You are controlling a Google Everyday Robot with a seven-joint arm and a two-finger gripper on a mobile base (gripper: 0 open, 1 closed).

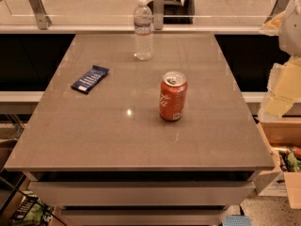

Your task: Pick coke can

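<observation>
The coke can [172, 96] is a small red-orange can with white script and a silver top with a pull tab. It stands upright on the grey table [117, 131], a little right of the middle. My gripper [281, 92] shows as pale white and yellowish parts at the right edge of the view, beyond the table's right side. It is well to the right of the can and not touching it.
A clear plastic water bottle [143, 30] stands upright at the table's far edge. A dark blue snack packet [90, 79] lies flat at the left. A cardboard box [285, 161] with items sits on the floor at the right. A railing runs behind the table.
</observation>
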